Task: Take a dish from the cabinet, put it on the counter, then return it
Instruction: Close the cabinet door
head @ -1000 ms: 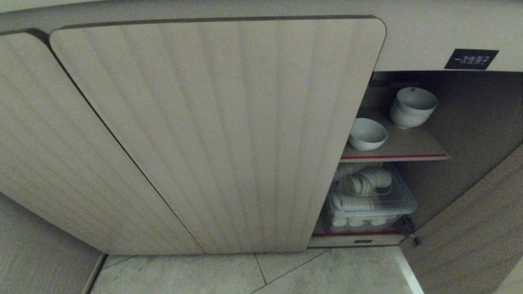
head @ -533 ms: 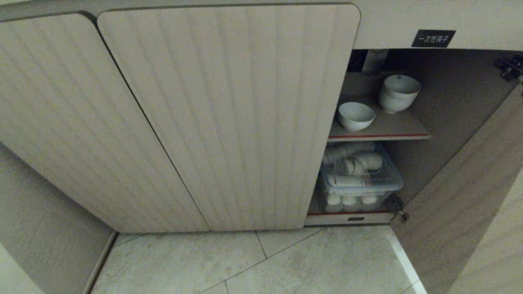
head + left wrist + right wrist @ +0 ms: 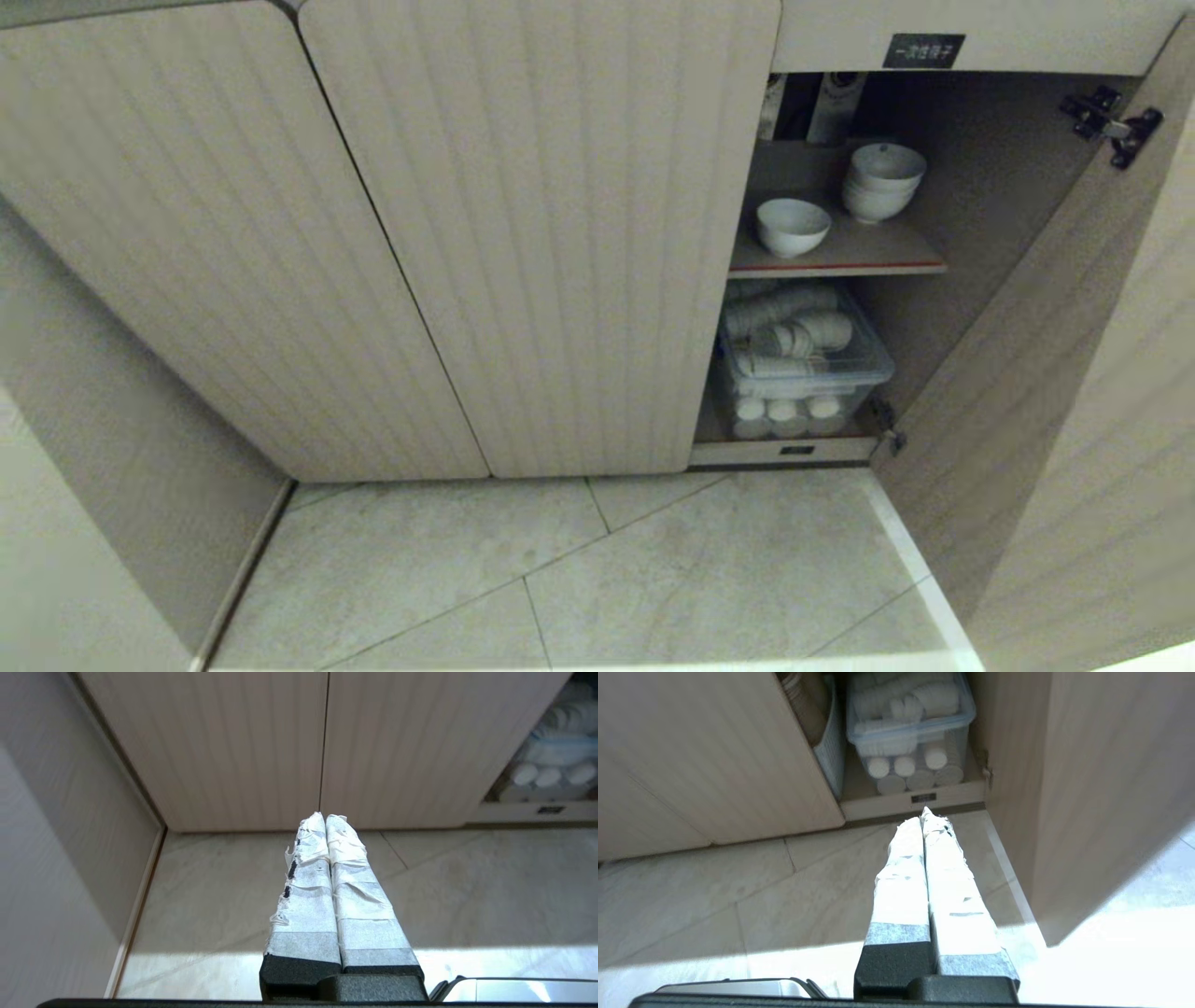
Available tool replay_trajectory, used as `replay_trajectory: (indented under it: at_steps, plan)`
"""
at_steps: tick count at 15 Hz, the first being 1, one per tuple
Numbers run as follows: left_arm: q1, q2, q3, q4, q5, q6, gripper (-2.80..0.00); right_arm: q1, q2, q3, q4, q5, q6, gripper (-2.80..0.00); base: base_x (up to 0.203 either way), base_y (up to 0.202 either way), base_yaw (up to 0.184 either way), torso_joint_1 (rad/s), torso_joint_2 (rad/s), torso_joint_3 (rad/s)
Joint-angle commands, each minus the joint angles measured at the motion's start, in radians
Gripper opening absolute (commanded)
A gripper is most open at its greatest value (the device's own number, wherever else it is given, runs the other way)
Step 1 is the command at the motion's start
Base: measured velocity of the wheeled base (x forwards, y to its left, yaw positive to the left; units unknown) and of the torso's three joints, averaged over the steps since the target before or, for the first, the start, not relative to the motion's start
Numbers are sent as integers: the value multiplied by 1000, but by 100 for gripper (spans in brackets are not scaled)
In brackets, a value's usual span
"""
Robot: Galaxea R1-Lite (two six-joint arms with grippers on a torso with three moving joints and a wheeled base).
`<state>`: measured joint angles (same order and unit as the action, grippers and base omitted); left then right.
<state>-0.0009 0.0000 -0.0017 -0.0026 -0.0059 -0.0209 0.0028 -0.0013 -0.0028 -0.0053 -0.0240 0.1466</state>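
Dish (image 3: 792,226) sits alone toward the front left of the upper shelf (image 3: 878,254) inside the open cabinet (image 3: 980,196), upright, mouth up, round and so with no long axis to line up on. Just behind it and to its right stands a stack of bowls (image 3: 881,182), apart from it. Below the shelf a clear bin (image 3: 803,369) of white ware fills the lower compartment. The right-hand door (image 3: 1055,373) hangs wide open; the ribbed door (image 3: 560,233) to the left is shut.

Neither arm shows in the head view. The right gripper (image 3: 925,814) hangs low over the floor (image 3: 653,579) in front of the opening, taped fingers pressed together and holding nothing, pointing at the bin's level. The dish lies above and beyond it, on the shelf overhead. The left gripper (image 3: 323,817), also closed and empty, faces the seam between the shut doors, off to the side.

By this layout the right arm looks the nearer one; reaching the dish would seem to call for a rise and a spread of its fingers first.
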Motion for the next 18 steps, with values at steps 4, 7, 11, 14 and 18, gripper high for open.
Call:
replay_trajectory:
  at_steps: [4,7,11,14,18]
  plan:
    - [1,0,0,0,1,-1,-280,0,1,0,-1,-1,1,-280,-145,0,-2,2,1,5]
    - [-1,0,0,0,1,0,-280,0,1,0,-1,-1,1,-280,0,0,0,0,0,0]
    - [0,0,0,0,1,-1,-280,0,1,0,-1,-1,1,-280,0,0,0,0,0,0]
    - [-1,0,0,0,0,-1,-280,0,1,0,-1,-1,1,-280,0,0,0,0,0,0]
    - [0,0,0,0,1,-1,-280,0,1,0,-1,-1,1,-280,0,0,0,0,0,0]
